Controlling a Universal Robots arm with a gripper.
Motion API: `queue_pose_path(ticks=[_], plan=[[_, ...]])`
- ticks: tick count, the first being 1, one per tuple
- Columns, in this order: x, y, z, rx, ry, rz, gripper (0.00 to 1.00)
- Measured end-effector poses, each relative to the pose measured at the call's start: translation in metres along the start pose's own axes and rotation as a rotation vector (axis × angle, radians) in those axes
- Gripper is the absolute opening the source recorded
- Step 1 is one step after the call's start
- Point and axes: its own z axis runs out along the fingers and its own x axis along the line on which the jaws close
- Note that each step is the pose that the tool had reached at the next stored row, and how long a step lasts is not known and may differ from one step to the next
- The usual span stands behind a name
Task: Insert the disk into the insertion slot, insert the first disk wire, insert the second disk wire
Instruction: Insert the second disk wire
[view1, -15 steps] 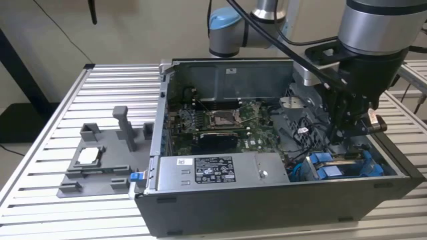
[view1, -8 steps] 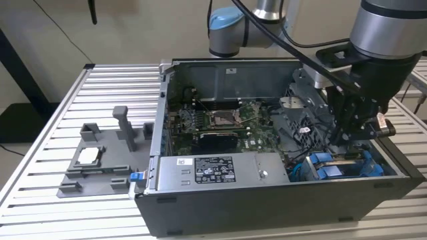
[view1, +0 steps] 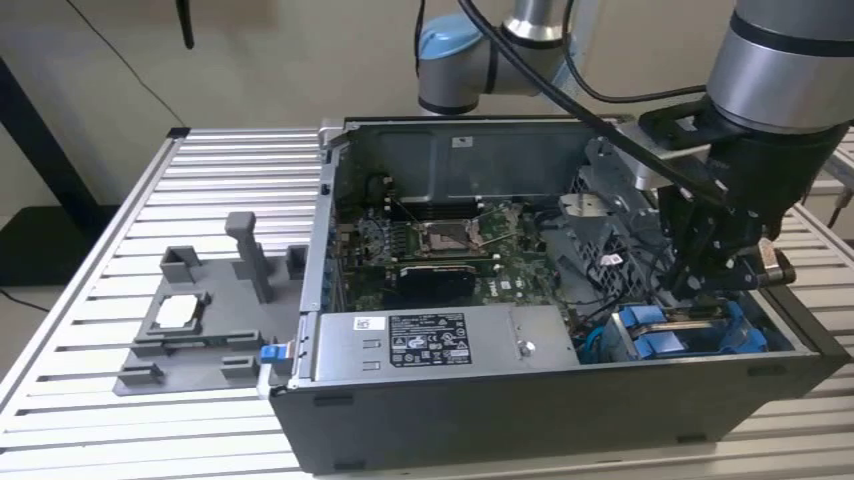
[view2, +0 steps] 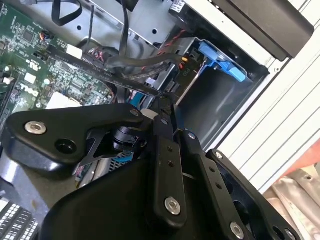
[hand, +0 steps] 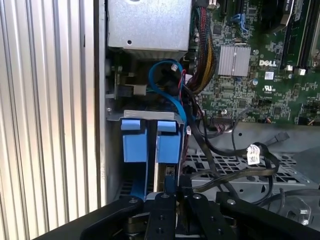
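**Gripper down inside the computer, right by the blue disk**

The big open computer case (view1: 561, 400) sits on a table of metal slats (view1: 80, 300), filling the middle and right of the exterior view. The arm reaches down at the right. Its gripper (view1: 707, 285) is low inside the case. The two black fingers (hand: 167, 187) are pressed close together with almost no gap, and whether they pinch anything cannot be told. Just under them is the disk (view1: 687, 330) in its blue frame, standing in the insertion slot (view1: 774, 345) at the lower right. Black wires (hand: 225, 155) lie loose beside it. A grey fixture (view1: 200, 320) sits at the left.
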Motion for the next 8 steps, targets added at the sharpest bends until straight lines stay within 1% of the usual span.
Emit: queue_pose_path(ticks=[2,3,6,7,8], plan=[[0.0023,-0.0002,0.0018,0.0001,-0.001,0.002,0.16],[0.0029,-0.0001,0.0029,0.0002,-0.0032,0.003,0.16],[0.0042,-0.0001,0.0056,0.0005,-0.0109,0.008,0.16],[0.0043,-0.0005,0.0065,0.0007,-0.0148,0.009,0.16],[0.0044,-0.0009,0.0073,0.0009,-0.0201,0.01,0.16]])
